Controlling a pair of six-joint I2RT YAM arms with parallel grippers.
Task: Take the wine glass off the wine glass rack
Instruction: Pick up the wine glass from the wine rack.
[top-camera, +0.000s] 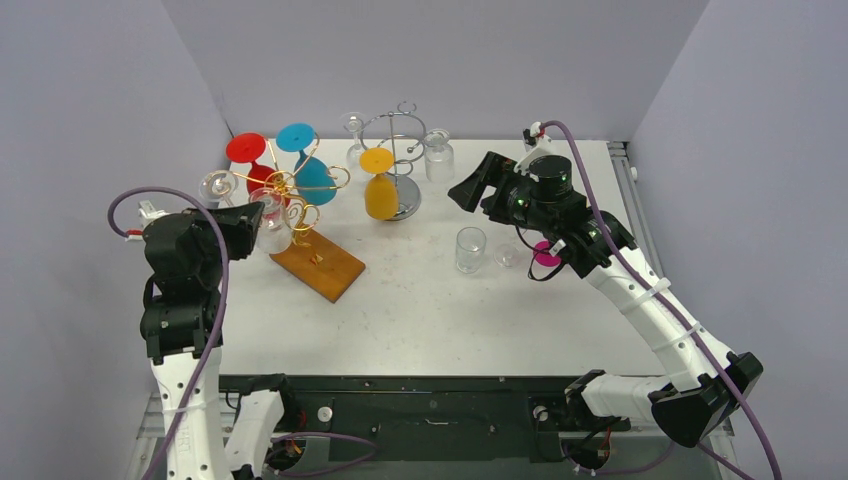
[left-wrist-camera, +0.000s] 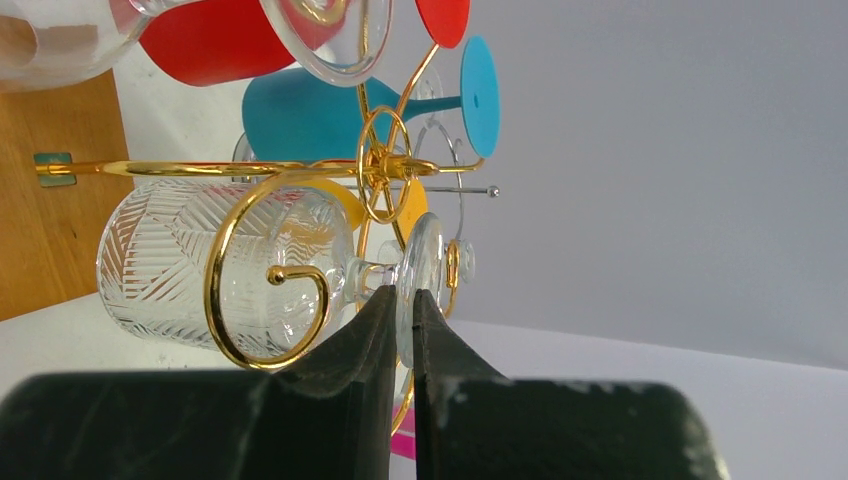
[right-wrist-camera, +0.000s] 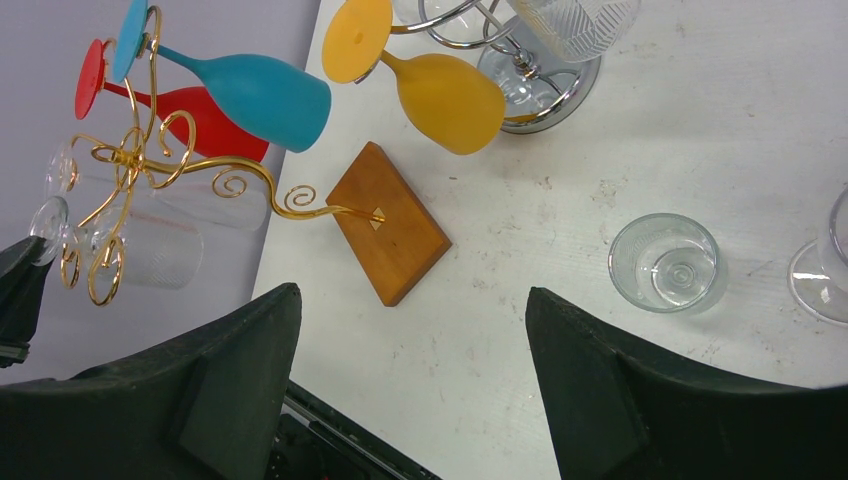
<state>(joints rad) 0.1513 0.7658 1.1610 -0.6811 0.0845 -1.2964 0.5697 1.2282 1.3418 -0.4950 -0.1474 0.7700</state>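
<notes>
Robot lab test cell, not a home or shop. Boxed in by plain grey walls (top-camera: 450, 50) on three sides. Scuffed white table (top-camera: 430, 310), two white-and-black robot arms (top-camera: 640, 290) bolted to a black metal frame (top-camera: 430, 395) at the near edge, purple cables (top-camera: 160, 190) looping off them. Staged props on top: gold wire rack (top-camera: 290, 185) on a wooden base (top-camera: 318, 262), chrome rack (top-camera: 400, 150), coloured glasses (top-camera: 381, 195).
</notes>
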